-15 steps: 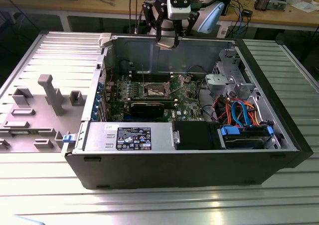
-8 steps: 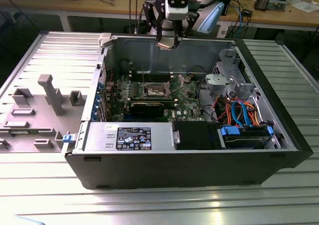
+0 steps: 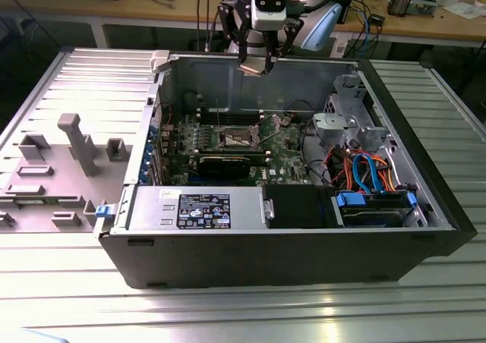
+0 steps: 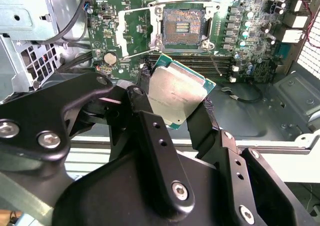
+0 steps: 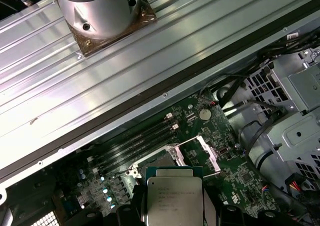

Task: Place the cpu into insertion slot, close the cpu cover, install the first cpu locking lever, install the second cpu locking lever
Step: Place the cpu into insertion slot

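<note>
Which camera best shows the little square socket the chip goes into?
The second wrist view: the insertion slot lies uncovered, its dark contacts and metal border in plain sight. In the first wrist view the held cpu hides much of it. The exterior view shows it far off, down inside the computer case.

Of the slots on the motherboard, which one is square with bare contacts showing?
The insertion slot, dark-centred inside a silvery frame; the memory slots beside it are long, narrow black strips.

cpu point(image 4: 175, 98) silvery, tilted, held aloft above board; insertion slot point(image 4: 183, 26) bare; cpu cover point(image 4: 121, 33) flipped open
</note>
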`<action>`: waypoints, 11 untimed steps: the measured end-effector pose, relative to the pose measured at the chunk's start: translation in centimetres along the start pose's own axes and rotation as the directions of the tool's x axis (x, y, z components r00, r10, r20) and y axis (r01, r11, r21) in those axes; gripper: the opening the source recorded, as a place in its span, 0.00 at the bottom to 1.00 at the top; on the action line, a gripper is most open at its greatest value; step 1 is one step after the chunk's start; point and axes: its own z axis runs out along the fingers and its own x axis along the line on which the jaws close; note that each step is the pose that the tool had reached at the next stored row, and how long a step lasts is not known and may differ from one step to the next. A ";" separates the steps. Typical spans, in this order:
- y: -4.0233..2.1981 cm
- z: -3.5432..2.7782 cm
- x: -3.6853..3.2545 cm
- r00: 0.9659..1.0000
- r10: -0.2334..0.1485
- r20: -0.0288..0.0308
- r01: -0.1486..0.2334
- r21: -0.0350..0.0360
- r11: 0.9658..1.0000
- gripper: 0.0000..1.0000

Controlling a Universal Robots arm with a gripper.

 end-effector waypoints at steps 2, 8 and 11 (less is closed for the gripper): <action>0.00 0.00 0.00 1.000 0.000 0.000 0.000 0.000 1.000 0.55; 0.00 0.00 0.00 1.000 0.007 0.001 -0.007 0.000 1.000 0.55; 0.00 0.01 0.00 0.999 0.032 0.003 -0.032 -0.001 0.999 0.55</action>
